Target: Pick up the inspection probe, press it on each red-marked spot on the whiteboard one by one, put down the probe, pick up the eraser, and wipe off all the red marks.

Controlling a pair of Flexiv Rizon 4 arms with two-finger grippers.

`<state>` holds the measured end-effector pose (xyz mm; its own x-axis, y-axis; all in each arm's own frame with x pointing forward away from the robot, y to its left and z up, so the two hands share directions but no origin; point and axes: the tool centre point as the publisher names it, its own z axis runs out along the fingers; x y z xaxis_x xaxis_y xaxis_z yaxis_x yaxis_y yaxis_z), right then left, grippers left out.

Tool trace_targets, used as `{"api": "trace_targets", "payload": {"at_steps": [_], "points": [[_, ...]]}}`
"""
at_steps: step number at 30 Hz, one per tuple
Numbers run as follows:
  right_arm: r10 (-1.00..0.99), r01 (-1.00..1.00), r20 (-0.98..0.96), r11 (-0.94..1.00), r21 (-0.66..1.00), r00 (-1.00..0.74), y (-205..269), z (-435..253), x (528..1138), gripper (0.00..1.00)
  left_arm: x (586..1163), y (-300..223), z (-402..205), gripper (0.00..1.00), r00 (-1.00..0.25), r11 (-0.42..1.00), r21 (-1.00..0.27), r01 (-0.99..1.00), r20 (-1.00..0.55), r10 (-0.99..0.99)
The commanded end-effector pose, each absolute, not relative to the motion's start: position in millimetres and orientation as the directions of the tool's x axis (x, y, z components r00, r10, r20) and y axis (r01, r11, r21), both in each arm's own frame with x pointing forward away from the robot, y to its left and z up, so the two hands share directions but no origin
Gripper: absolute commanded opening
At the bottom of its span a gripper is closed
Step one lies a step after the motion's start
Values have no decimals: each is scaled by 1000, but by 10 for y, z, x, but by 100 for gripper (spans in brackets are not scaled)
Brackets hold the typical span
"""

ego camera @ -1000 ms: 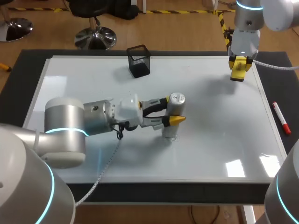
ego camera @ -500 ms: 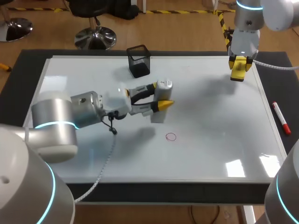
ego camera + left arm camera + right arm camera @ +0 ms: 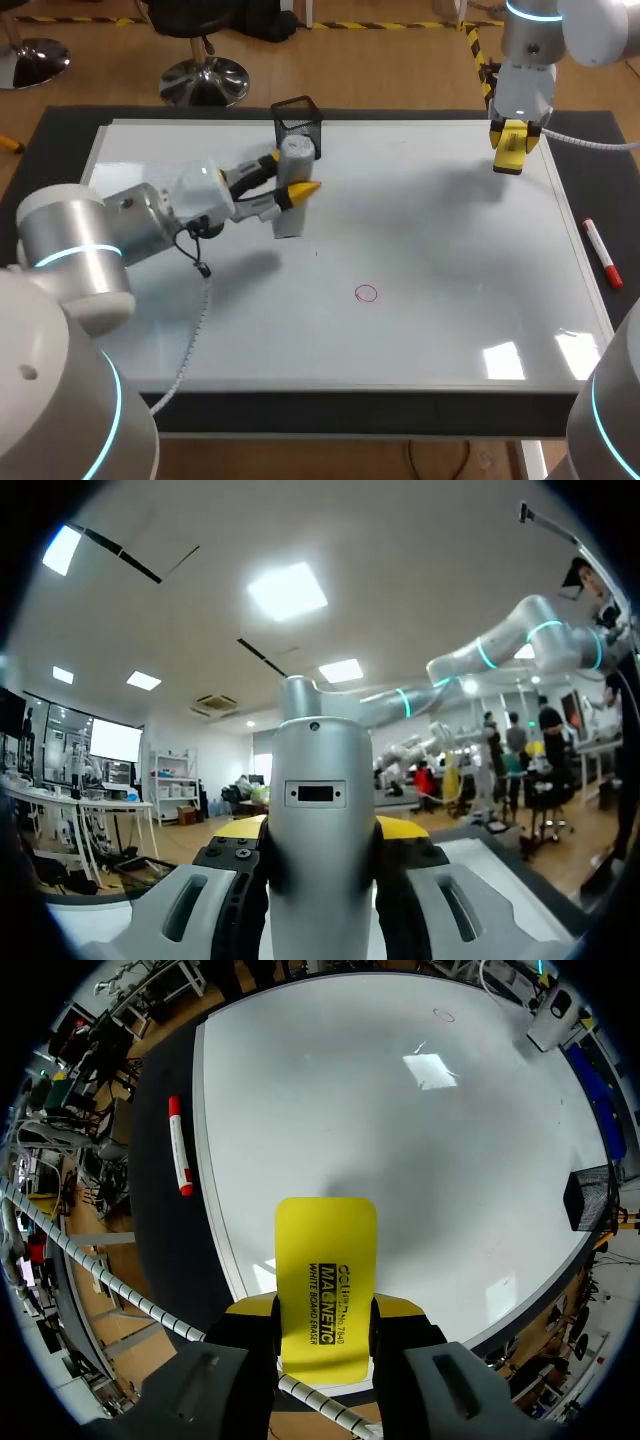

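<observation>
I have the inspection probe [image 3: 288, 208] upright, tip down, clamped in my left gripper [image 3: 291, 173], forearm level; my right gripper [image 3: 325, 1322] clasps the eraser [image 3: 326, 1245].

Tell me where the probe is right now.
In the head view, the probe is held in the left gripper, over the whiteboard left of its middle, just in front of the black holder near the far edge.

Dark table [image 3: 350, 418], whiteboard [image 3: 450, 250], black mesh cup [image 3: 301, 117], red marker [image 3: 602, 253]
</observation>
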<state>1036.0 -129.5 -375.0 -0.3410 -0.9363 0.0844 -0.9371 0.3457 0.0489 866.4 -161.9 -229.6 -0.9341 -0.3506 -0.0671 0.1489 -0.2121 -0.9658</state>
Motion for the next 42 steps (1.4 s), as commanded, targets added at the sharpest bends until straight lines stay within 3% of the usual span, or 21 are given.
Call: {"api": "trace_targets", "payload": {"at_steps": [1, 24, 42], "points": [[-937, -938, 88, 344, 49, -339, -1301, -3736, 10366, 0, 8730, -1422, -2229, 0, -922, -210, -966, 152, -62, -383], [-937, -938, 88, 344, 49, -339, -1301, -3736, 10366, 0, 9537, -500, -2325, 0, -870, -226, -964, 137, -8, -494], [-937, -938, 88, 344, 49, -339, -1301, -3736, 10366, 0, 9749, -291, -2417, 0, -852, -244, -962, 119, 27, -522]]}}
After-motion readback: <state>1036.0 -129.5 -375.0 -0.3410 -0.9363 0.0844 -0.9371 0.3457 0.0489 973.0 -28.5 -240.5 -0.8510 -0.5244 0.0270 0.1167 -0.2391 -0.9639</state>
